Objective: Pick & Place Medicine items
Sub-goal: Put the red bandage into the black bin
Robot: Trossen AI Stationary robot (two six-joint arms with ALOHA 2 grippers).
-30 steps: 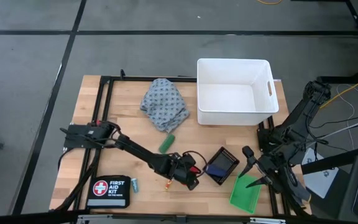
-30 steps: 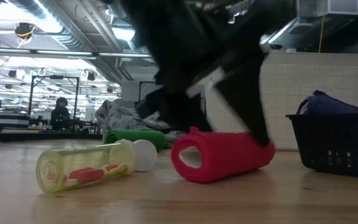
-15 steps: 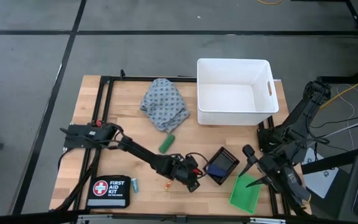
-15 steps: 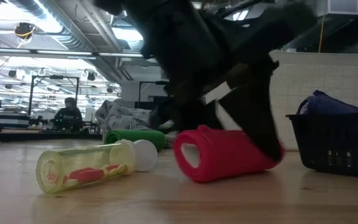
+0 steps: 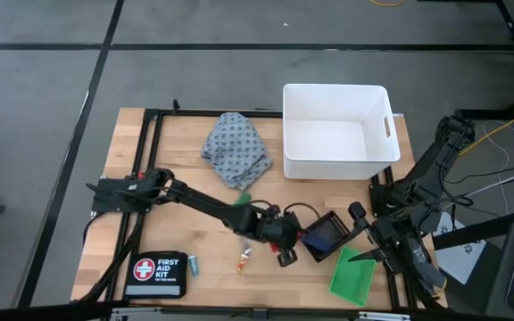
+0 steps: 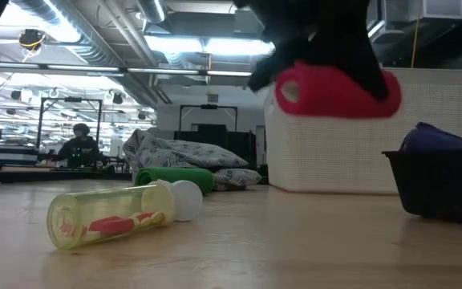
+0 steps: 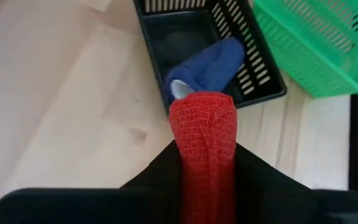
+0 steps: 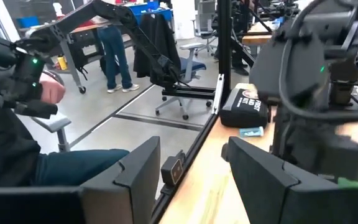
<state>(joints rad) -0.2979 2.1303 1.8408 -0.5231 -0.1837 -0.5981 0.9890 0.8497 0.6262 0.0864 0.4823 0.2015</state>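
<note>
My left gripper (image 5: 286,242) is shut on the red oblong block (image 7: 205,143) and holds it in the air (image 6: 335,88), beside the black basket (image 7: 263,68). A blue cylinder (image 7: 211,64) lies in that basket. The green cylinder (image 6: 175,178), the orange-and-white tube (image 6: 111,215) and the pale teal vial (image 5: 194,264) lie on the table. My right gripper (image 8: 185,168) stands open at the table's right edge (image 5: 364,239), with nothing between its fingers. My left gripper pinches the red block's two long sides (image 7: 182,165) between its two fingers (image 7: 260,183). The block runs across the fingers and sticks out on either side of them. It is lifted clear of the table and lies nearly level, its hollow end (image 6: 289,92) showing in the low view.
A white bin (image 5: 335,132) stands at the far right, with a crumpled patterned cloth (image 5: 236,147) to its left. A green basket (image 5: 353,276) sits at the near right beside the black basket (image 5: 324,236). The black first-aid pouch (image 5: 157,272) lies near the front left.
My left gripper has shut on the red block, lifted it clear of the table and carried it toward the table's right edge, up to the black basket. The block has stayed roughly level. The tube and the green cylinder have kept their places.
</note>
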